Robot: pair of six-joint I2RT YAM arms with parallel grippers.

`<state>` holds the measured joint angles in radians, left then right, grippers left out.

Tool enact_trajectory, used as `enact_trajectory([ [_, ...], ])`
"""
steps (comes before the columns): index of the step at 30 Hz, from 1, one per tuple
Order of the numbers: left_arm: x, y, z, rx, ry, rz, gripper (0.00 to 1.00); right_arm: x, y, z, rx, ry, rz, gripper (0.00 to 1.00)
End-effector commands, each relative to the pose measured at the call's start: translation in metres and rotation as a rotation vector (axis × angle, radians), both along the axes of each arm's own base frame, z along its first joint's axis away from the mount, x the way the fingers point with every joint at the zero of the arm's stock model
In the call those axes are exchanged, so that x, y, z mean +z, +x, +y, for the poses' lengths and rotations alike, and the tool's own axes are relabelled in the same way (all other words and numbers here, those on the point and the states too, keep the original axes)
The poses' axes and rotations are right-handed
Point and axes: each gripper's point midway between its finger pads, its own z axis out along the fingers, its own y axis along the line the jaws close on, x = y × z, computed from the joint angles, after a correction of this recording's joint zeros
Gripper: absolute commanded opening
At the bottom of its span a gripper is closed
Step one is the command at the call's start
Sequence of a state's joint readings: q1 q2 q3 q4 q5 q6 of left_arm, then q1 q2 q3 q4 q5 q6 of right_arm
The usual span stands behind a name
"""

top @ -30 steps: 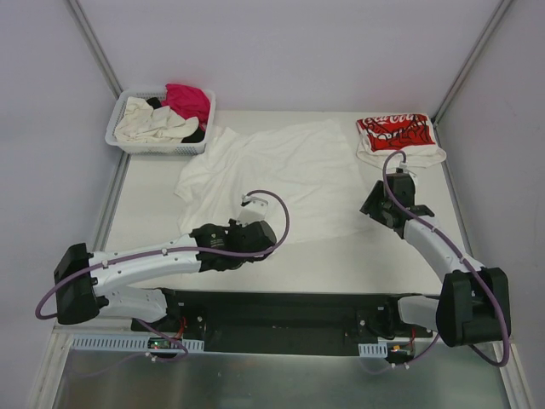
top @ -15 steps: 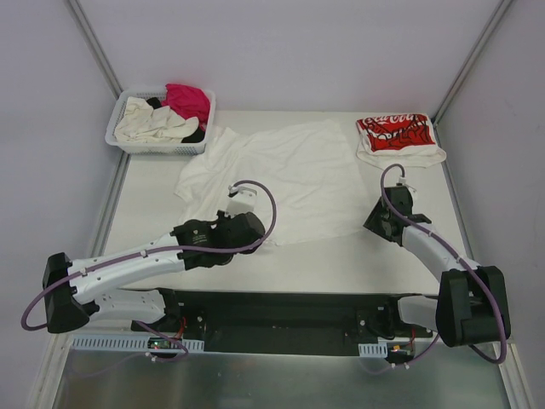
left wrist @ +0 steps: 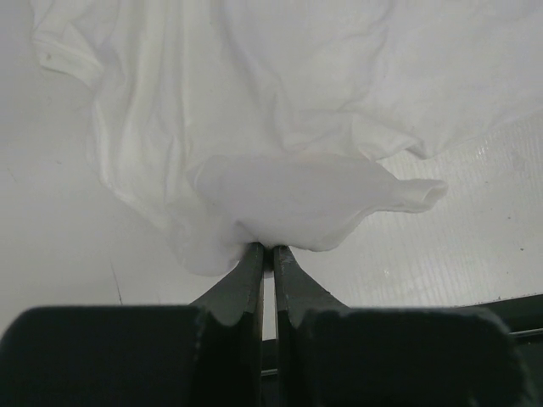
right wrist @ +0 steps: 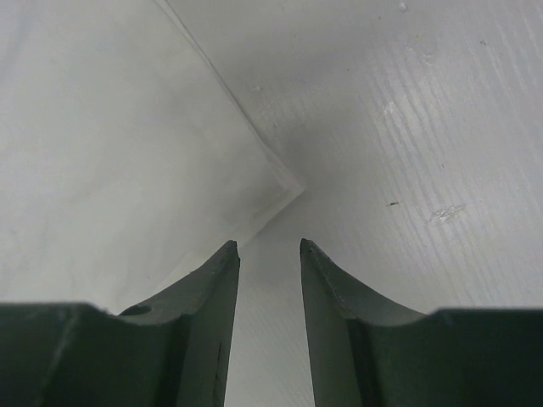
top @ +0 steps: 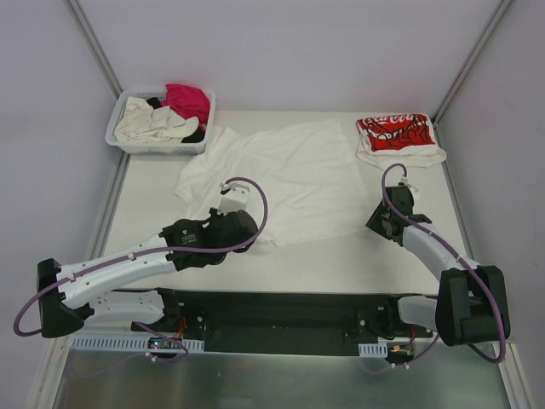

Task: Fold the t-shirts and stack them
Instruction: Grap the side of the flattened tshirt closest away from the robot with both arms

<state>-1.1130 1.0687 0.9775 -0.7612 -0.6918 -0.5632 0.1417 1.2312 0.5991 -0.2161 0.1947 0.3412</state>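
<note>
A large plain white t-shirt (top: 289, 170) lies spread across the middle of the table. My left gripper (top: 249, 237) is at its near hem. In the left wrist view that gripper (left wrist: 267, 248) is shut on a bunched fold of the white t-shirt (left wrist: 297, 199), which is lifted off the table. My right gripper (top: 376, 223) is low at the shirt's near right corner. In the right wrist view it (right wrist: 270, 244) stands open with only bare table between the fingers, and the white t-shirt's corner (right wrist: 293, 188) lies just ahead of the tips. A folded white t-shirt with red print (top: 396, 136) lies at the back right.
A white slotted basket (top: 119, 141) stands at the back left, holding a cream shirt (top: 153, 123), a magenta one (top: 189, 98) and a black one (top: 196, 135). A black base plate (top: 281, 307) runs along the near edge between the arms.
My left arm has drawn back to the left, pulling the shirt's near hem with it. My right gripper has dropped toward the shirt's corner and its jaws have narrowed.
</note>
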Motion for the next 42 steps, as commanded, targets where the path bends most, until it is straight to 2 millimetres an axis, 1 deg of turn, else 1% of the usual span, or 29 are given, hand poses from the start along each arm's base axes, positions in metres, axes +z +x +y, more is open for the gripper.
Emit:
enact_trajectory([
  [1, 0.020, 0.006, 0.008, 0.021, -0.003, -0.045, 0.00, -0.001, 0.003, -0.003, -0.033, 0.005, -0.013, 0.37],
  [9, 0.027, 0.007, 0.008, 0.017, -0.016, -0.056, 0.00, -0.008, 0.003, -0.008, -0.046, -0.019, -0.003, 0.36],
  [18, 0.031, 0.008, 0.008, 0.017, -0.027, -0.059, 0.00, -0.016, 0.012, -0.008, -0.057, -0.021, 0.015, 0.37],
  [26, 0.032, 0.007, 0.010, 0.022, -0.021, -0.055, 0.00, -0.018, 0.021, -0.013, -0.071, -0.025, 0.018, 0.37],
  [30, 0.033, 0.007, 0.011, 0.026, -0.023, -0.052, 0.00, -0.018, 0.024, -0.012, -0.069, -0.019, 0.016, 0.37],
  [34, 0.033, 0.006, 0.013, 0.031, -0.022, -0.049, 0.00, -0.020, 0.023, -0.012, -0.074, -0.015, 0.025, 0.37],
  [37, 0.037, 0.006, 0.014, 0.035, -0.035, -0.053, 0.00, -0.020, 0.023, -0.015, -0.083, -0.016, 0.022, 0.37],
  [39, 0.039, 0.005, 0.015, 0.036, -0.034, -0.054, 0.00, -0.020, 0.023, -0.016, -0.086, -0.015, 0.022, 0.35],
  [42, 0.040, 0.005, 0.018, 0.040, -0.030, -0.055, 0.00, -0.020, 0.022, -0.017, -0.094, -0.016, 0.023, 0.28],
])
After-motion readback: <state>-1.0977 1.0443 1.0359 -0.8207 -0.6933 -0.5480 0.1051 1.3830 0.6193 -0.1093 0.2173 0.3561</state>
